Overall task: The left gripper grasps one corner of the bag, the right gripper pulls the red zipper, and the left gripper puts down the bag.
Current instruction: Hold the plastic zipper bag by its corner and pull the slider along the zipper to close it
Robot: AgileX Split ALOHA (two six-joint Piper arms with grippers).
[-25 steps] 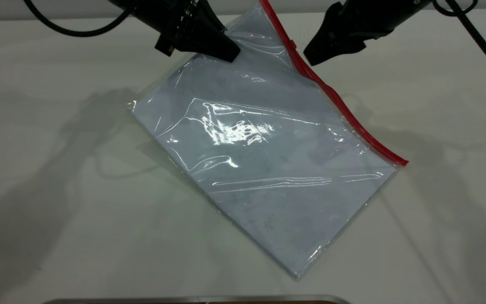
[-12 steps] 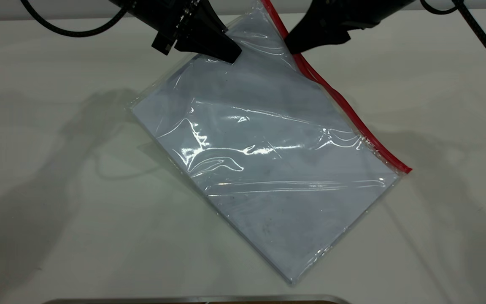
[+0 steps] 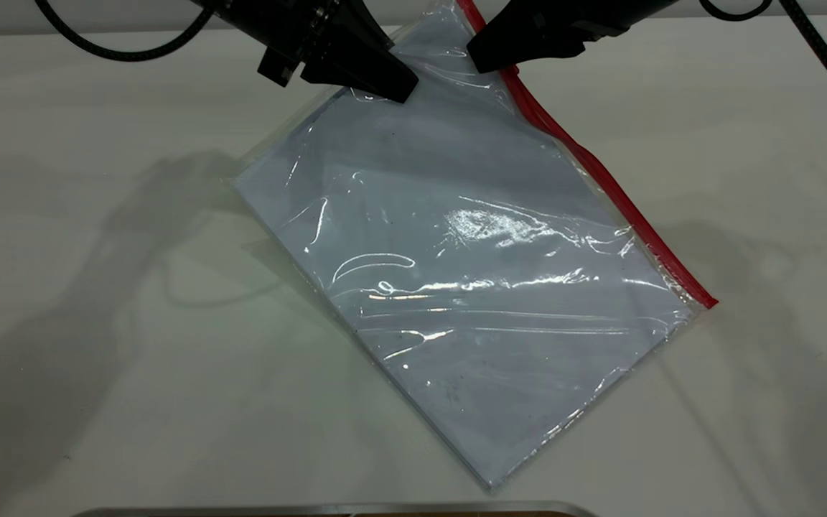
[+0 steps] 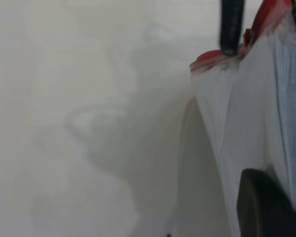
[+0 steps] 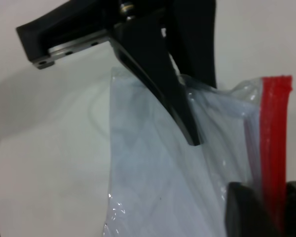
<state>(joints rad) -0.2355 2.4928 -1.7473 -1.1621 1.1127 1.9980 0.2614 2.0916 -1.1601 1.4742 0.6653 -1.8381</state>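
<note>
The bag [image 3: 456,273] lies slanted across the centre of the exterior frame. Its lower end rests on the white tabletop [image 3: 97,402]; its upper end is raised toward the top edge. White paper shows through the clear plastic. The red zipper [image 3: 600,179] runs along the bag's right-hand long edge, from the top centre to the right of centre.

The left gripper [image 3: 392,90] sits at the upper left of centre. Its jaws are pinching the clear plastic near the bag's upper corner; the right wrist view confirms the grasp.

The right gripper [image 3: 482,61] sits at the top, right of centre. In the right wrist view its jaws stand on either side of the red strip, closing on it.
</note>
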